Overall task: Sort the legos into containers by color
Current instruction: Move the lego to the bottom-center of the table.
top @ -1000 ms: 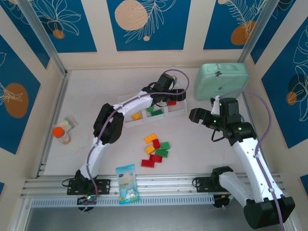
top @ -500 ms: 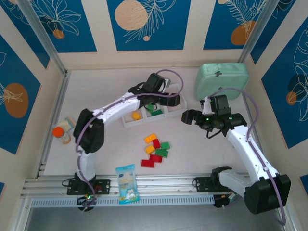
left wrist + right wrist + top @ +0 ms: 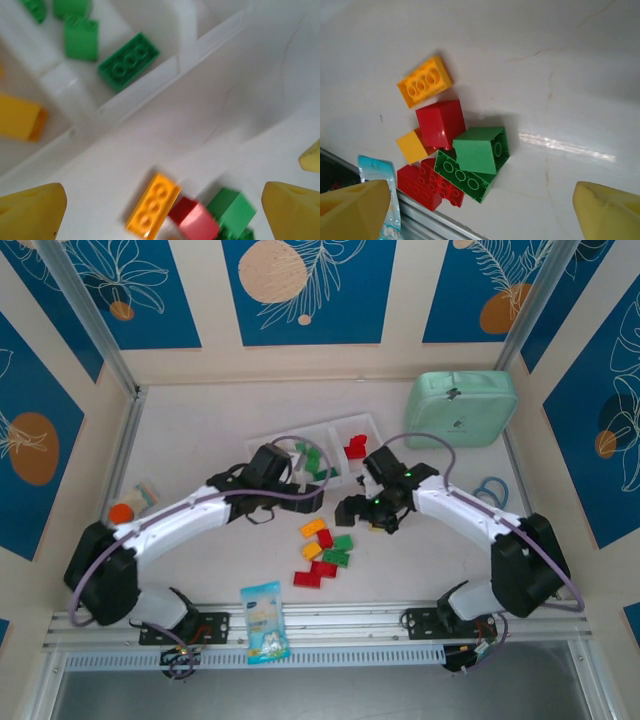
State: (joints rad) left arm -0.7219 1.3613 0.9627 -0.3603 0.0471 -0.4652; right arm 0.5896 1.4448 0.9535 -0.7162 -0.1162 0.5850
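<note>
Here, the white tray lies toward the back of the table, its three compartments in a row. The left compartment, partly hidden under the left arm in the top view, holds a yellow brick; the middle one holds several green bricks; the right one holds red bricks. In front of the tray the loose legos sit on the bare table in a tight cluster; an orange brick lies at its back edge, with red, yellow and green ones touching or stacked in front of it. The left gripper hangs just in front of the tray's near wall, above the back of the cluster; its fingers are spread wide with nothing between them. The right gripper hangs over the cluster, its fingers also wide apart and holding nothing. A blue-and-white snack packet lies at the near edge; its printing is too small to read. The mint-green case stands at the back right; the small mark on its lid cannot be read.
</note>
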